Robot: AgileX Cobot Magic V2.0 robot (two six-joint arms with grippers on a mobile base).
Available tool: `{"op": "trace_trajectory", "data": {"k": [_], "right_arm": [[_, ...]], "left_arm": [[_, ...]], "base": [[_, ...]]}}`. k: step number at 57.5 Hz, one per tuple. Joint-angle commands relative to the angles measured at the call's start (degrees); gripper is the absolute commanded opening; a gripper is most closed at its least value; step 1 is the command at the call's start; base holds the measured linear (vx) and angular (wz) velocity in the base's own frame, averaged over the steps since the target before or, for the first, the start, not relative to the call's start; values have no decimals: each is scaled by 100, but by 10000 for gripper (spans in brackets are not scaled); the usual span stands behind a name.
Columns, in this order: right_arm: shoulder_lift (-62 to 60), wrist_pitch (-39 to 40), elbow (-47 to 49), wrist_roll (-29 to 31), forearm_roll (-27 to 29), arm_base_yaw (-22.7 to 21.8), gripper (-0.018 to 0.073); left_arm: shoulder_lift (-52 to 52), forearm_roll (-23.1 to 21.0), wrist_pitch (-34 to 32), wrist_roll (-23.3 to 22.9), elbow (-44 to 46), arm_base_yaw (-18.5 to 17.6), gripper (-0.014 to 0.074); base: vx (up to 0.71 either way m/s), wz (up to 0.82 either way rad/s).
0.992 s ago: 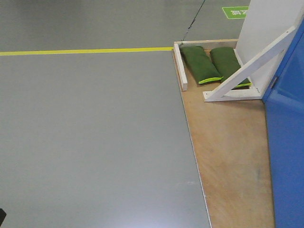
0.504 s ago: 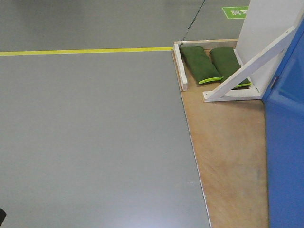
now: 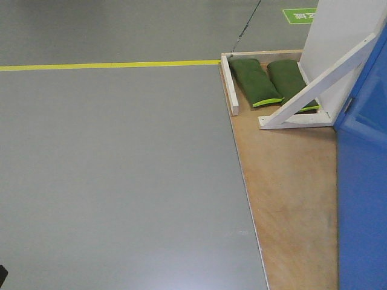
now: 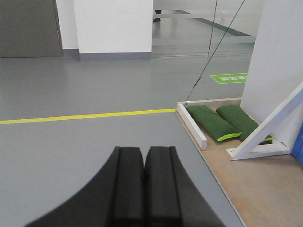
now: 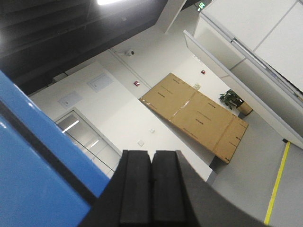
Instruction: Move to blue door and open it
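Nearly filling the foot of its own wrist view, the left gripper (image 4: 144,151) has its two black fingers pressed flat together with nothing between them, poised above grey floor (image 3: 115,181). The right gripper (image 5: 152,155) is likewise closed and empty (its camera points up towards a dark ceiling and white walls), with the blue door (image 3: 363,211) looming just beside it at the left of that view. In the front-facing view the glossy blue panel fills the right edge, standing on a plywood platform (image 3: 290,181) whose near edge meets the grey floor; no handle or lock can be made out in any view. Beyond the door, a white diagonal brace (image 3: 314,84) props up a white panel (image 3: 338,36), and two green sandbags (image 3: 254,81) lie side by side on the platform behind it, the right-hand one partly under the brace. Farther off, a yellow line (image 3: 109,64) crosses the floor, and a green floor marking (image 3: 299,15) shows near the top edge.
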State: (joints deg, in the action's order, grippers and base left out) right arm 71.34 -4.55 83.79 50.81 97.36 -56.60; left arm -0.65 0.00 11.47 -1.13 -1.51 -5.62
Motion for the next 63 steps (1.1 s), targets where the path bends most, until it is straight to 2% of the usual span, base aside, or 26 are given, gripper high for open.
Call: {"op": "trace_trajectory", "data": {"k": [1,21,63], "right_arm": [[-225,-1084,210,72,-47,352,-1],[-254,-917,210,72,-293,844,-1],[-354,-772,210,72,-293,2091,-1]], "left_arm": [[-81,-33,-500,-37,141,-11,73],[-81,-33,-500,-37,141,-11,73],[-81,-33,-500,-37,141,-11,73]], "base": [[0,0],[0,0],[0,0]]}}
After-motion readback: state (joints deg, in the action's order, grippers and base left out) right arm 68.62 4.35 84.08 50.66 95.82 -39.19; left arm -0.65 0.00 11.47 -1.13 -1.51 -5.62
